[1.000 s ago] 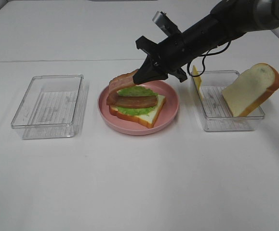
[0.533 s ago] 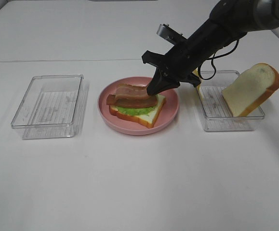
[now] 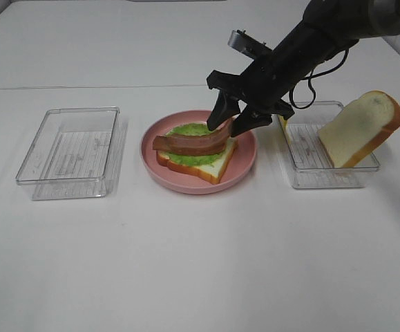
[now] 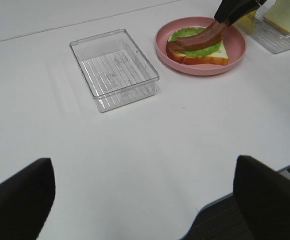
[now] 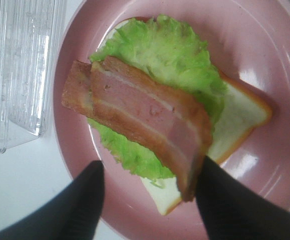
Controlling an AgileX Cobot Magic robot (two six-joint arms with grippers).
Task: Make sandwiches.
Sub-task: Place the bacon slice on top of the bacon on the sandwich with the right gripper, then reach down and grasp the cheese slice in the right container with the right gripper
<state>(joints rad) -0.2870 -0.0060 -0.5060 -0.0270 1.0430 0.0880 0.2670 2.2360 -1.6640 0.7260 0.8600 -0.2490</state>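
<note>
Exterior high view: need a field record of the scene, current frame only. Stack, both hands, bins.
plate: pink plate, centre of table
stack: bread base, lettuce, bacon on top
bacon: across the lettuce, one end lifted between the right hand's jaws
right hand: over the plate, jaws apart
left hand: open, away from the plate, holding nothing
left bin: clear, nothing seen inside
right bin: loose bread slice leaning on its far corner; yellow slice at the plate side, partly hidden
</note>
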